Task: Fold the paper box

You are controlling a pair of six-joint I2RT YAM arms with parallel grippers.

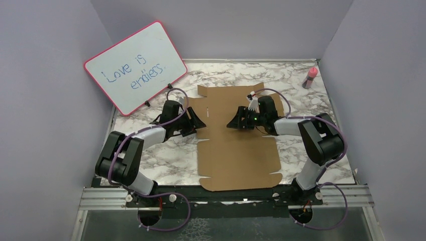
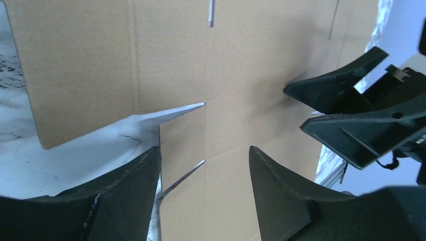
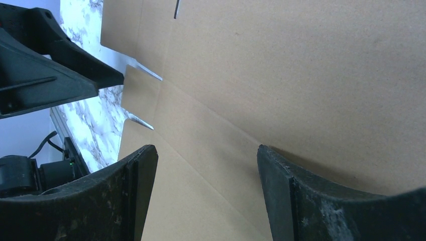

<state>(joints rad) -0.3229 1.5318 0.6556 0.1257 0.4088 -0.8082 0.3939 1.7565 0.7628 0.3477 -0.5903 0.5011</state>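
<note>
marble table (image 1: 166,155): bears the sheet. paper box (image 1: 236,155): flat, unfolded, mid-table; folding judged barely begun. left gripper (image 1: 199,122): at the sheet's left edge, fingers spread, holding nothing. right gripper (image 1: 232,123): over mid-sheet, spread, empty. next, likely: raise the left flap along its crease.

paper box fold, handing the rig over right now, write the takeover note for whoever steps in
Left gripper: open, holding nothing, low at the left edge of the paper box, by its side slits.
Right gripper: open, holding nothing, low over the middle of the sheet, facing the left one. Contact with the cardboard is unclear.
Box: lies flat and unfolded on the table.
Also there: whiteboard back left, bottle back right.
Done: nothing folded.
Left: raise the flaps and walls and close the box.
</note>
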